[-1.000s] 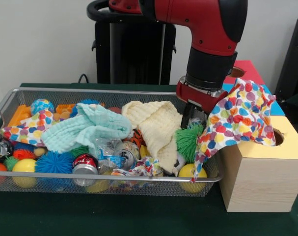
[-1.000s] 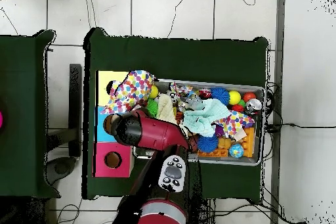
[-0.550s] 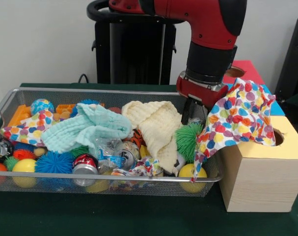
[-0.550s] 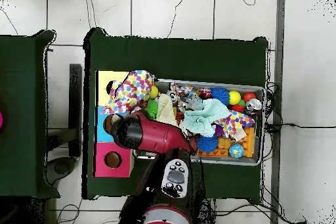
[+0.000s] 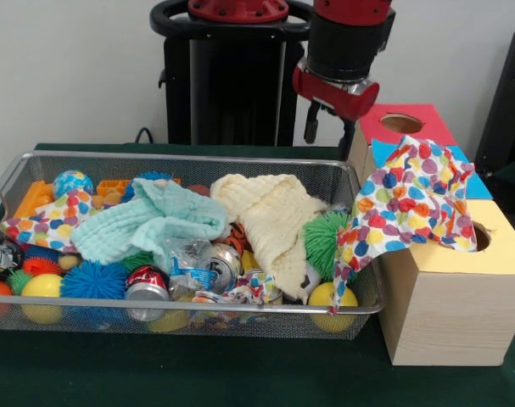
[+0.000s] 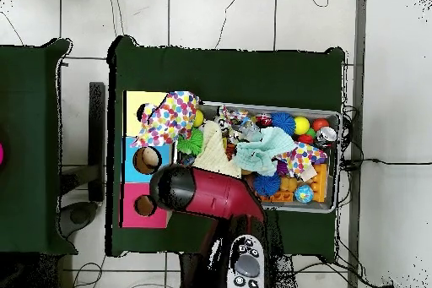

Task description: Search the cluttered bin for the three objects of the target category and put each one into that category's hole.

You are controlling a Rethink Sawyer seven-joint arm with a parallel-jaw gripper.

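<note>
A polka-dot cloth (image 5: pixel 414 199) lies draped over the yellow-topped wooden box (image 5: pixel 495 254). It half covers the box's hole (image 5: pixel 481 236) and its corner hangs over the bin's right end. Overhead, the same polka-dot cloth (image 6: pixel 169 117) is on the yellow box (image 6: pixel 137 100). Inside the wire bin (image 5: pixel 155 158) lie a mint cloth (image 5: pixel 151 219), a cream cloth (image 5: pixel 270 216) and a second polka-dot cloth (image 5: pixel 43 222). My gripper (image 5: pixel 329 132) hangs open and empty, high above the bin's far right corner. Overhead, the arm (image 6: pixel 207 196) hides it.
A blue box (image 5: pixel 479 187) and a red box (image 5: pixel 418 127) with a round hole stand behind the yellow one. The bin also holds crushed cans (image 5: pixel 147 284), spiky balls (image 5: pixel 93 280), a green spiky ball (image 5: pixel 327 242), smooth balls and orange toys.
My gripper has risen out of the bin's right end and drawn back, empty. The polka-dot cloth stays draped on the yellow box.
</note>
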